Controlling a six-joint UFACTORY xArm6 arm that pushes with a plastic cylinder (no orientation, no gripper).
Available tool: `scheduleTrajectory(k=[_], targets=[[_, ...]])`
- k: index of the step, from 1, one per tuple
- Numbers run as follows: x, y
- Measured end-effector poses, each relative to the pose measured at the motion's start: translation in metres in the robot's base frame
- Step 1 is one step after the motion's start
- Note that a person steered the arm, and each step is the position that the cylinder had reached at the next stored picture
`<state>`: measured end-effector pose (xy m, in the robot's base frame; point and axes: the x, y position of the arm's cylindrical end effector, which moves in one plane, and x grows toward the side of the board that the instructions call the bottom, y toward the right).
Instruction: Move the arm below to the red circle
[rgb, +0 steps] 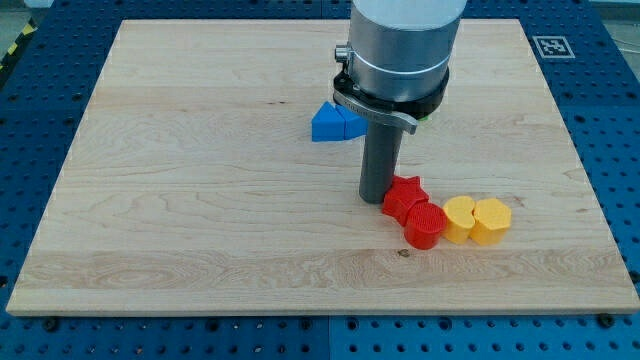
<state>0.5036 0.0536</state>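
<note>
1. Resting near the board's (150, 200) middle: blue block (334, 122), partly hidden by the arm.
2. Touching down just left of red star (404, 193): my tip (375, 198); no claw fitted, just a bare rod.
3. Lying lower right of tip: red circle (425, 224), then two yellow blocks (477, 219).
4. Remaining: dropping below the circle.

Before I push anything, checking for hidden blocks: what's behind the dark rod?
Beside my tip, the red star touches the rod's right. The blue block sits behind, partly covered by the arm; anything more is hidden.
</note>
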Motion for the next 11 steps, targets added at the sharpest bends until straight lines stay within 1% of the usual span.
scheduleTrajectory(k=[3, 4, 5, 6, 7, 8, 9, 11], targets=[[0.000, 0.034], [0.000, 0.023], [0.000, -0.030], [0.026, -0.046], [0.047, -0.049], [0.053, -0.046], [0.081, -0.028], [0.115, 0.006]])
